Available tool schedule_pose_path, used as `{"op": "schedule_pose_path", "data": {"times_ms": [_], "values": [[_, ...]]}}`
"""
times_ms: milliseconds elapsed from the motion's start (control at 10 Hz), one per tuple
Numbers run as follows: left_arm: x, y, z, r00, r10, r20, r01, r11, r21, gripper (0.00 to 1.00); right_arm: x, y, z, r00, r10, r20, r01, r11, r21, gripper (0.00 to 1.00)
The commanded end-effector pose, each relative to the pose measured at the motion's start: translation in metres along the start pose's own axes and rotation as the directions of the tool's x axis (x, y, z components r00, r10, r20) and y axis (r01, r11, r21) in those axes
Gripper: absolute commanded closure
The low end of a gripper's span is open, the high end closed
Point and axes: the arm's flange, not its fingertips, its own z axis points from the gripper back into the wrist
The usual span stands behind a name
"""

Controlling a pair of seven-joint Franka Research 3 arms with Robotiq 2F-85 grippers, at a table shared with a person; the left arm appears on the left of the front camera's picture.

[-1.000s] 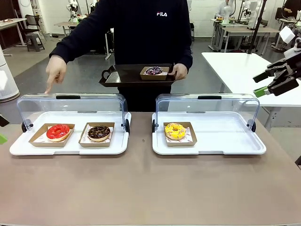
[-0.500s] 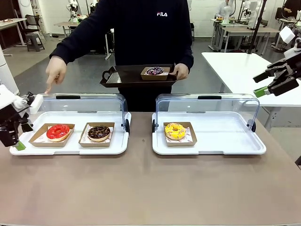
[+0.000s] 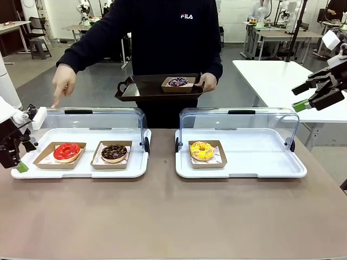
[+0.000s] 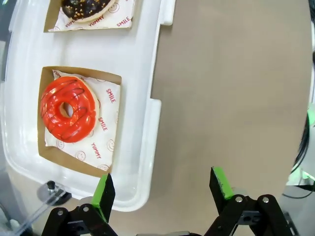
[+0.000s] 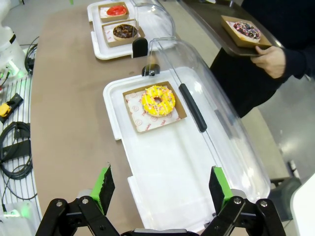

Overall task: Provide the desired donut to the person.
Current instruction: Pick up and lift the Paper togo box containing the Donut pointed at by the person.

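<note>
**Left arm moves in; nothing lifted yet**

Since a second ago the left gripper (image 4: 162, 187) has swung in from the table's edge to the left end of the left white tray (image 3: 81, 169), then eased back a touch. The right gripper (image 5: 161, 183) has kept its place, high and off to the right. Both have their fingers spread wide and empty.

The person (image 3: 168, 38) points one hand (image 3: 64, 81) down over that tray's left end, which I take to mean the red donut (image 3: 66, 151). It sits in its cardboard box (image 3: 43, 157) on the tray, beside the chocolate donut (image 3: 114, 152), untouched.

So the task looks barely started: the choice is shown and the reach begun. Grasping, carrying and setting the donut on the person's black tray (image 3: 141, 89), where a purple donut (image 3: 177, 81) already rests, are left to do.

A yellow donut (image 3: 201, 150) sits in the right tray (image 3: 260, 162). The clear lids (image 3: 87, 122) stand tipped back. The brown table (image 3: 162, 216) carries nothing else, and beyond it is a workshop with a grey floor (image 3: 38, 81) and white tables (image 3: 271, 76).
</note>
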Motion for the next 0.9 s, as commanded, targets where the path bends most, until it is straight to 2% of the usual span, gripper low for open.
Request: {"op": "schedule_pose_path", "data": {"times_ms": [0,200,400,500,800], "values": [[-0.009,0.026,-0.02,0.996,-0.081,0.019,0.081,0.997,0.01,0.0,-0.001,0.0,-0.001,1.0,-0.001,0.011,0.0,1.0,0.007,0.0],[-0.02,0.045,-0.038,0.998,-0.064,0.008,0.063,0.996,0.058,0.0,-0.001,0.0,-0.001,1.0,-0.001,0.011,0.0,1.0,0.007,0.0],[-0.022,0.054,-0.052,0.992,-0.119,0.035,0.116,0.991,0.074,0.0,-0.001,0.0,-0.001,1.0,-0.001,0.011,0.0,1.0,0.007,0.0],[-0.022,0.06,-0.059,0.994,-0.107,0.006,0.106,0.986,0.126,0.0,-0.001,0.0,-0.001,1.0,-0.001,0.011,0.0,1.0,0.007,0.0],[-0.025,0.075,-0.074,0.991,-0.122,-0.047,0.128,0.978,0.162,0.0,-0.001,0.0,-0.001,1.0,-0.001,0.011,0.0,1.0,0.007,0.0]]}}
